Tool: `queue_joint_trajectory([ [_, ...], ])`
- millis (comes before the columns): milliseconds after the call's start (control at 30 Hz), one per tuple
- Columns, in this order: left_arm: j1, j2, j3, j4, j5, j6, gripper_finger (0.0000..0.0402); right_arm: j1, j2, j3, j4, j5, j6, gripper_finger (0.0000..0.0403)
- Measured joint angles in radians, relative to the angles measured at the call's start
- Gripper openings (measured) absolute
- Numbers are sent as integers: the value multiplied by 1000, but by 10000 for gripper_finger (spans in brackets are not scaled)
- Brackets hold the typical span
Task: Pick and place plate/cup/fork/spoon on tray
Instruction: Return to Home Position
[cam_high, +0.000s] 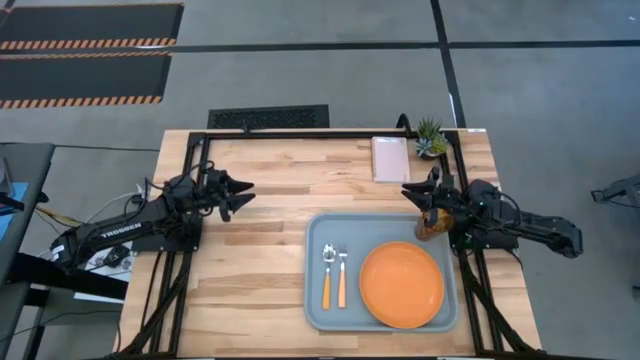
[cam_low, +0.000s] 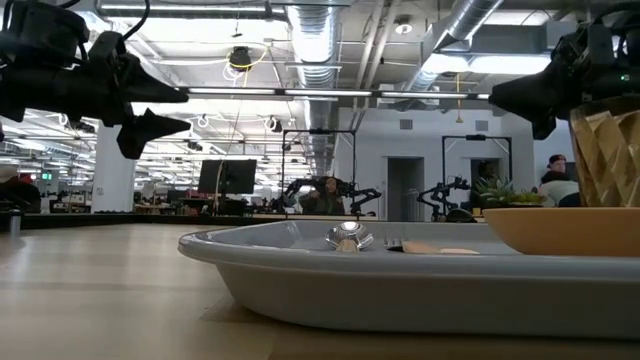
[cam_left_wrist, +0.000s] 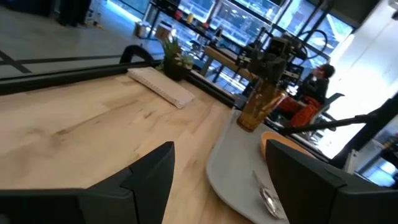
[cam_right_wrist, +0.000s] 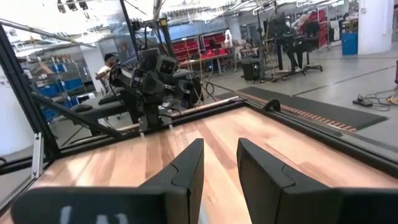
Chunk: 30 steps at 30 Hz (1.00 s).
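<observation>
Altogether one tray (cam_high: 314, 300), one plate (cam_high: 401, 284), fork (cam_high: 342, 277), spoon (cam_high: 327, 274), one cup (cam_high: 431, 224), left fingers (cam_high: 243, 196) apart, right fingers (cam_high: 412, 190) slightly parted.

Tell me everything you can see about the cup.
The cup is a small translucent amber-brown tumbler with a faceted wall, taller than wide, looking like plastic or glass. It stands upright on the grey-blue tray, at its far right corner, beside the orange plate. The right gripper is above it, not holding it.

"TROSSEN" in white on left arm (cam_high: 140, 228), high view. Right wrist view: pale marks on own gripper base, unreadable. No other text.
</observation>
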Motion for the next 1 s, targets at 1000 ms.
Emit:
queue_joint_trajectory([
  [1000, 0, 0, 0, 0, -12, 3, 240, 0, 0, 0, -40, 0, 1, 120],
])
